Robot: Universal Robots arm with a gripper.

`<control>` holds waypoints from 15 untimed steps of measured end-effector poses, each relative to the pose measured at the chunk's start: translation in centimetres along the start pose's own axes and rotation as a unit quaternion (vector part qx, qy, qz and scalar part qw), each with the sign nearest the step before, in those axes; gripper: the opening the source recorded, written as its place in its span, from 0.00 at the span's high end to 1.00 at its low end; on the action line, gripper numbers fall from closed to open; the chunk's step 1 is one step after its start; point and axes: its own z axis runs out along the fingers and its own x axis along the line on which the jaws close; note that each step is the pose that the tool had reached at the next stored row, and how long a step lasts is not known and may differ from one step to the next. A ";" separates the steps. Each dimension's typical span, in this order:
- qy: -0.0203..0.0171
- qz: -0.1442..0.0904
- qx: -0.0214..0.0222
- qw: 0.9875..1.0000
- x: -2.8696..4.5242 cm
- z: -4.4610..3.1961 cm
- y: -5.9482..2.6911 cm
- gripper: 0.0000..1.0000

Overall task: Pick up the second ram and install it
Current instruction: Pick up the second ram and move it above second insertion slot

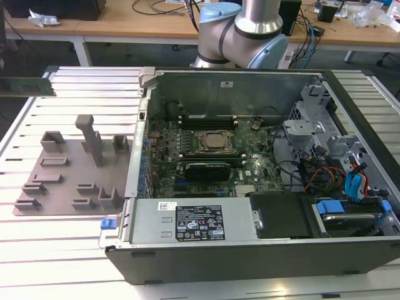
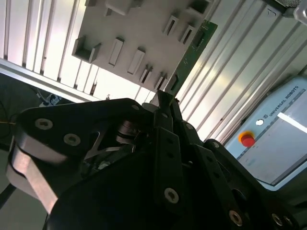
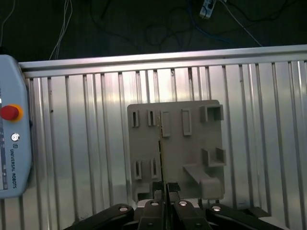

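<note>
The second ram is a thin green stick that hangs level in the air at the exterior view's far left, beyond the grey fixture plate. In both wrist views my gripper is shut on it. The second wrist view has the ram running out from between the black fingers, high above the plate. The first wrist view looks along the ram's thin edge, which crosses the plate. The open computer case with the motherboard lies to the exterior view's right.
The ribbed metal table carries the plate and the case. The arm's base rises behind the case. A teach pendant with a red button lies on the table near the plate. Drive cages and cables fill the case's right side.
</note>
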 end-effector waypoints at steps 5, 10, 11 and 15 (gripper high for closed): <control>0.000 -0.008 0.000 1.000 -0.87 0.12 -1.59 0.86; 0.001 -0.014 0.000 1.000 -1.87 0.23 -2.90 0.86; 0.001 -0.015 0.000 1.000 -2.10 0.24 -3.20 0.86; 0.001 -0.019 0.000 1.000 -2.89 0.29 -4.37 0.86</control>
